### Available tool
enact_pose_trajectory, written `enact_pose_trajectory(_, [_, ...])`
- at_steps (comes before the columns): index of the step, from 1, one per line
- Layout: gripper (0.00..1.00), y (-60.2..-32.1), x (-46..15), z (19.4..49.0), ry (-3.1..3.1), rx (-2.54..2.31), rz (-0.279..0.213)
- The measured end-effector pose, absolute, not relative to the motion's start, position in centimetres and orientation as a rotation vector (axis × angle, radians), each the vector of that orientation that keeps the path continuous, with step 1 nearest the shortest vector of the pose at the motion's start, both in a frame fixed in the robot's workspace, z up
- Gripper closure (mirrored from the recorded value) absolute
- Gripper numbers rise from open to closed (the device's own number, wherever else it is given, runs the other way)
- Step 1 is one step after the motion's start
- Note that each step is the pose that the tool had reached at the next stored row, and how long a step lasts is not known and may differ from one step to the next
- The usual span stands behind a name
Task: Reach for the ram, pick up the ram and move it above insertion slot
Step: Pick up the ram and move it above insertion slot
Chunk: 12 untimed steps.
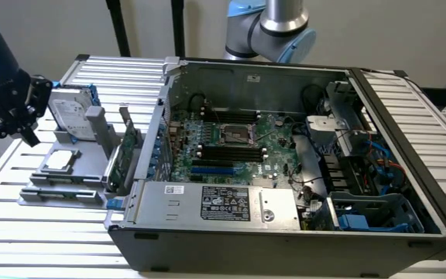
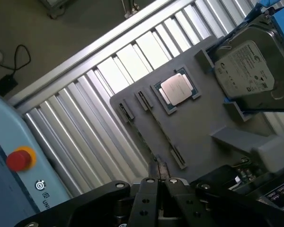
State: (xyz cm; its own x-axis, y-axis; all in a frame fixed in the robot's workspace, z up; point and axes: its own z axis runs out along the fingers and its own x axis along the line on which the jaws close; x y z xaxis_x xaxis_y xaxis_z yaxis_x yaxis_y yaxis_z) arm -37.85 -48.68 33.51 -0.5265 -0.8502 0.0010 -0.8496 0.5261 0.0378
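My black gripper [image 1: 31, 138] hangs shut at the exterior view's far left, above the left edge of the grey holder tray [image 1: 91, 174]. Nothing shows between its fingers [image 2: 151, 189]. In the wrist view the gripper [image 2: 159, 182] sits over the tray [image 2: 203, 123]. A thin edge-on strip [image 2: 159, 130] runs between two clips there and looks like the ram, just ahead of the fingertips and apart from them. The black memory slots [image 1: 231, 153] lie on the motherboard inside the open computer case [image 1: 285, 232].
On the tray stand a silver hard drive [image 1: 72, 116], a processor chip [image 1: 62, 160] and a tall green expansion card [image 1: 123, 157]. The case wall rises right of the tray. A teach pendant with a red button [image 2: 20, 159] lies beyond the ribbed table.
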Motion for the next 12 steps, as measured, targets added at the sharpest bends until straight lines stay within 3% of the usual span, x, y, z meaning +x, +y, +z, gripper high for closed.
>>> enact_pose_trajectory(12, [0.89,-48.68,-37.85,32.96,-2.544,1.804,-0.047])
